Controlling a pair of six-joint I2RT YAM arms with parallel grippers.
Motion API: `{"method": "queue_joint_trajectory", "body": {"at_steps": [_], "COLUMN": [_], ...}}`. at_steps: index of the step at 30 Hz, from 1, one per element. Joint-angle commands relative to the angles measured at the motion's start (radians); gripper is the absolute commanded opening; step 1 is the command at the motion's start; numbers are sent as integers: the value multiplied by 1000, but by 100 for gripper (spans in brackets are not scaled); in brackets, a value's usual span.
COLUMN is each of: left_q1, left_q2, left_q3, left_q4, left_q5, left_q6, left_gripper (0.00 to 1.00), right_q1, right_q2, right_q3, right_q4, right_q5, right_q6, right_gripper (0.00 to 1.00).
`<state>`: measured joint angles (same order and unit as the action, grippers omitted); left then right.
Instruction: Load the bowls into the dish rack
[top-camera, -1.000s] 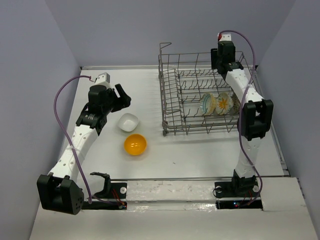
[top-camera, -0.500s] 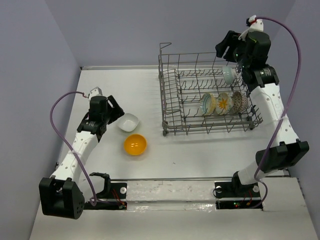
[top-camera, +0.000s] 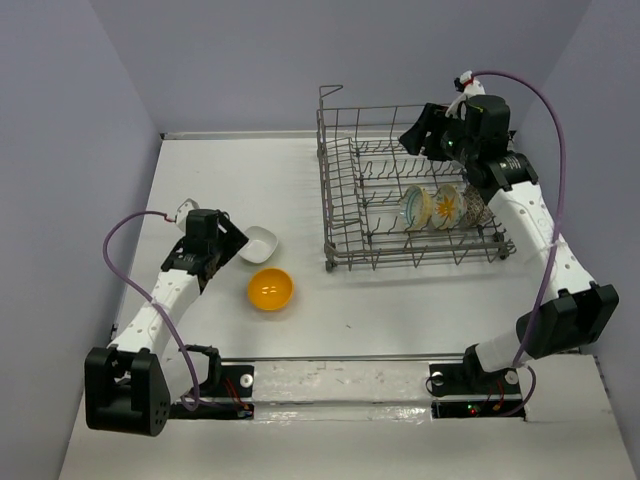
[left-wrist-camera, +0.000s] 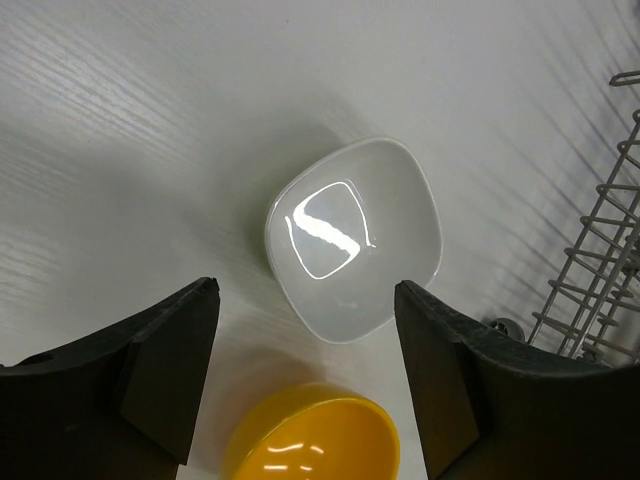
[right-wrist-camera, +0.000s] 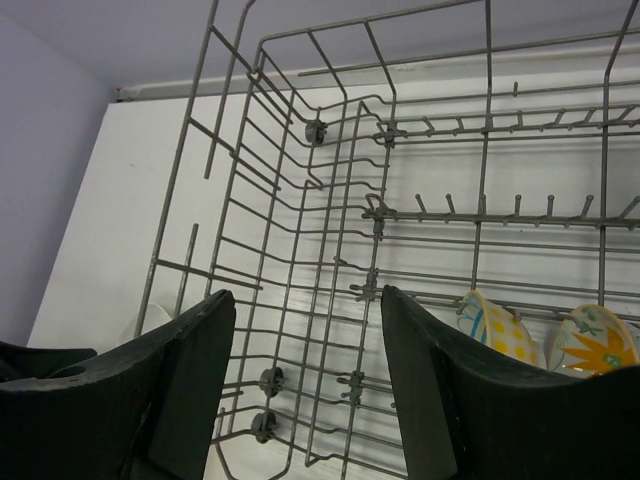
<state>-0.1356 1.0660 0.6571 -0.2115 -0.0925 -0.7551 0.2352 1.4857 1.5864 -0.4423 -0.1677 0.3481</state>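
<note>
While the rack (top-camera: 400, 256) holds patterned bowls (top-camera: 447, 206), the white bowl (left-wrist-camera: 355, 235) lies mid-frame between open left fingers (left-wrist-camera: 160, 370); right fingers (right-wrist-camera: 180, 390) spread, empty.

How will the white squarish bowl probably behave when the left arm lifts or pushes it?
The white bowl shows a sharp bright reflection, so its glaze is probably slippery for the fingers. It looks rigid and likely breakable if dropped. Sitting upright on the table with a squarish rim, it should slide rather than roll.
</note>
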Motion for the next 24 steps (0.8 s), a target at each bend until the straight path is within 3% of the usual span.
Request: {"method": "queue_joint_trajectory", "body": {"at_steps": [1, 12, 24], "left_q1": [4, 2, -13], "left_q2": [11, 35, -165], "left_q3": [-33, -65, -143], "left_q4": [58, 61, -17], "left_q5": [-32, 45, 103], "left_q6": [-61, -82, -47], "left_gripper": [79, 74, 74], "right_q1": [1, 1, 10], "right_q2": [-73, -71, -53], "right_q3": [20, 12, 12], "right_q4": [57, 57, 57], "right_q5": [-38, -56, -62], "right_q6": [12, 15, 15], "right_gripper": [66, 66, 66]}}
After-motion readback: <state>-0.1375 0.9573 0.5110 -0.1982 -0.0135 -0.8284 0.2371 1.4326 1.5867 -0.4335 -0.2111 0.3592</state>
